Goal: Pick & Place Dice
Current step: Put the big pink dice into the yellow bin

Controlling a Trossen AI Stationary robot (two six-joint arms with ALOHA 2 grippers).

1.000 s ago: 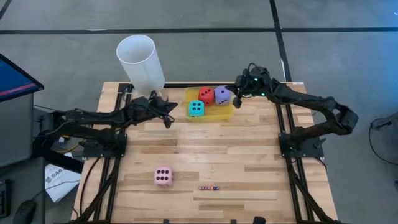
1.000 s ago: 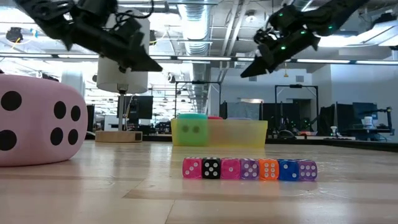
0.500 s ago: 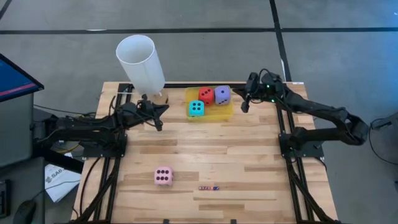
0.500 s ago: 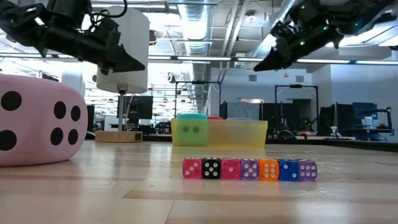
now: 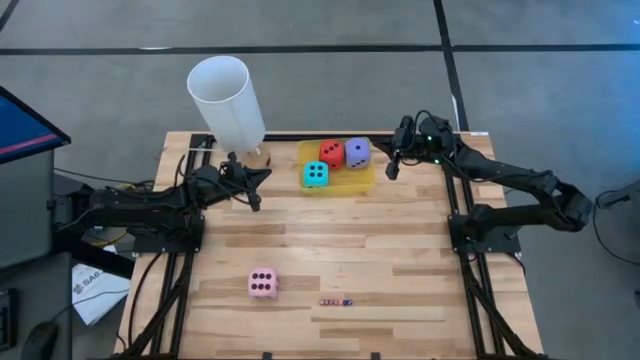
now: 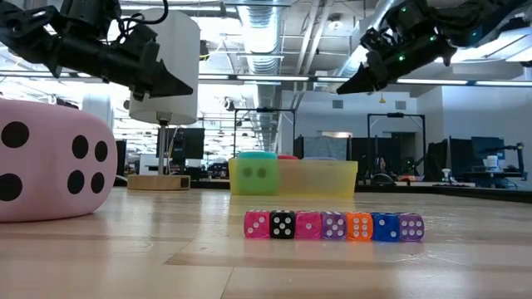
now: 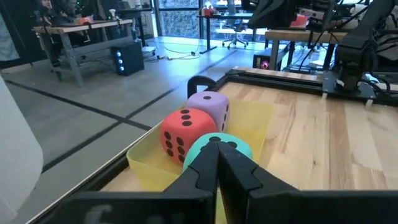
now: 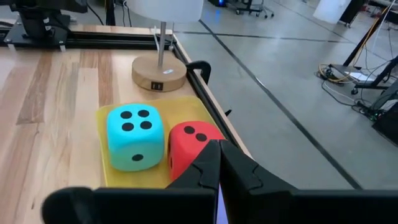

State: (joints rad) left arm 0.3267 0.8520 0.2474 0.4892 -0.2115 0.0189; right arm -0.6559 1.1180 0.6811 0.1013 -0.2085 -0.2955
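Note:
A yellow tray (image 5: 352, 184) at the table's far middle holds the cyan die (image 5: 315, 174), the red die (image 5: 331, 153) and the purple die (image 5: 357, 152). The pink die (image 5: 262, 283) rests on the table near the front, left of centre. My left gripper (image 5: 254, 196) is shut and empty, in the air left of the tray. My right gripper (image 5: 390, 172) is shut and empty, in the air right of the tray. The left wrist view shows the three dice (image 7: 186, 134) in the tray past the shut fingers.
A tall white cylinder (image 5: 228, 100) on a round wooden base (image 8: 158, 74) stands at the far left, close behind my left gripper. A row of tiny dice (image 5: 336, 301) lies near the front edge, right of the pink die. Bare wood lies between the tray and the pink die.
My left gripper has drawn back from the tray toward the table's left edge. My right gripper has drawn back from the tray toward the right edge. The left one has kept still for the last half second. The dice have not moved.

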